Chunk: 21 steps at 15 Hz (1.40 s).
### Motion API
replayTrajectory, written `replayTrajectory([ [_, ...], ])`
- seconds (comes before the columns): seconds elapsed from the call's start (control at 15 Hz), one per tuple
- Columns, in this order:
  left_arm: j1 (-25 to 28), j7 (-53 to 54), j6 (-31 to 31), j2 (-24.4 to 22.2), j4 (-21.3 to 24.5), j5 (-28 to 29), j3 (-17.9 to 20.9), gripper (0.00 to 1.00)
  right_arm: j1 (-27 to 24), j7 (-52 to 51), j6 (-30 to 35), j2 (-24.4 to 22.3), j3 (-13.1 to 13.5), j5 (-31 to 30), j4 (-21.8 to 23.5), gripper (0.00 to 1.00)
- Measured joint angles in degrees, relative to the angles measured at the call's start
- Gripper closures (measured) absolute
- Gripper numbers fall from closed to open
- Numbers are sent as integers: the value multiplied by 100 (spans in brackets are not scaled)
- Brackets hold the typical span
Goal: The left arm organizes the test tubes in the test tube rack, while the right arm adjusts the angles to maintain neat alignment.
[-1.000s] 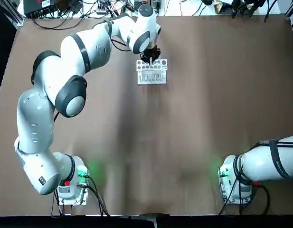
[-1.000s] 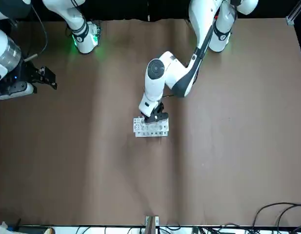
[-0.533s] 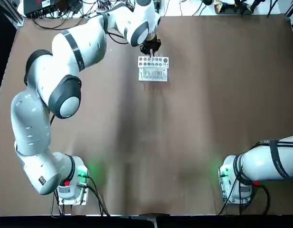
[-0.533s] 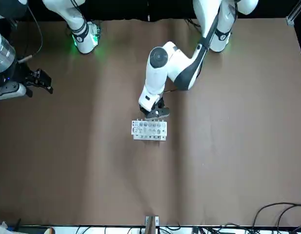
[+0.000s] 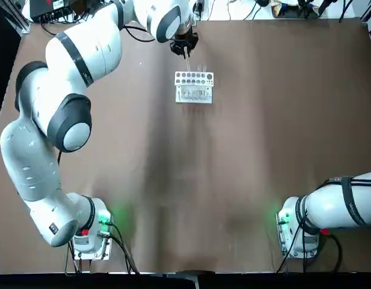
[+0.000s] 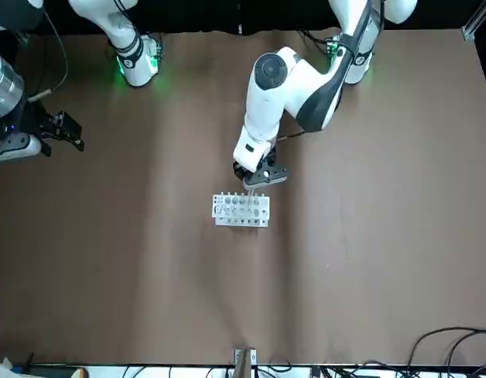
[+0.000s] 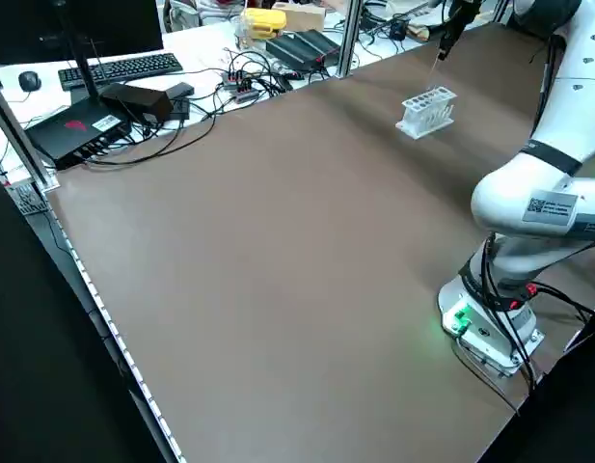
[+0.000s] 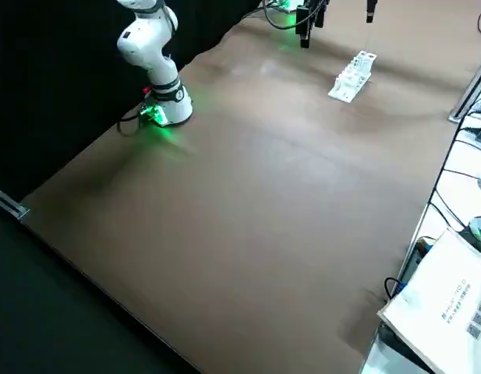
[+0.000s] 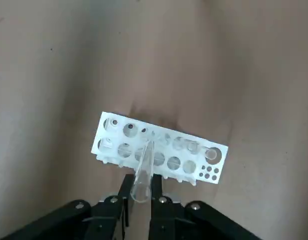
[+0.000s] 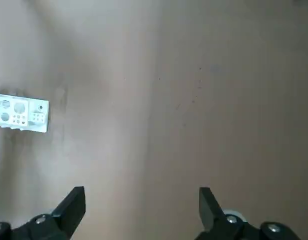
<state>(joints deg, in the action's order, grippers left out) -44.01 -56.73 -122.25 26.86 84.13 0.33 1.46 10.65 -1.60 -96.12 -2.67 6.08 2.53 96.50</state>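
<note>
Left gripper (image 9: 142,186) is pinching a tube (image 9: 144,169) upright, raised just past the rack's (image 5: 193,87) far edge, so it goes back toward the robot and straight down, while the right gripper (image 10: 142,207) sits wide open, well off.

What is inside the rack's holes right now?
The test tube rack shows clear tubes in several holes, seen from the left wrist view; an exact count is unclear. The left gripper holds one test tube above it, covering some holes.
</note>
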Motion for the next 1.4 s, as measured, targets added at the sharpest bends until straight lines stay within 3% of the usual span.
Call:
replayTrajectory([
  [1.4, -143, 0, -620, 397, 38, 95, 15, 82, -12, 11, 58, 0, -11, -10, 11, 0],
])
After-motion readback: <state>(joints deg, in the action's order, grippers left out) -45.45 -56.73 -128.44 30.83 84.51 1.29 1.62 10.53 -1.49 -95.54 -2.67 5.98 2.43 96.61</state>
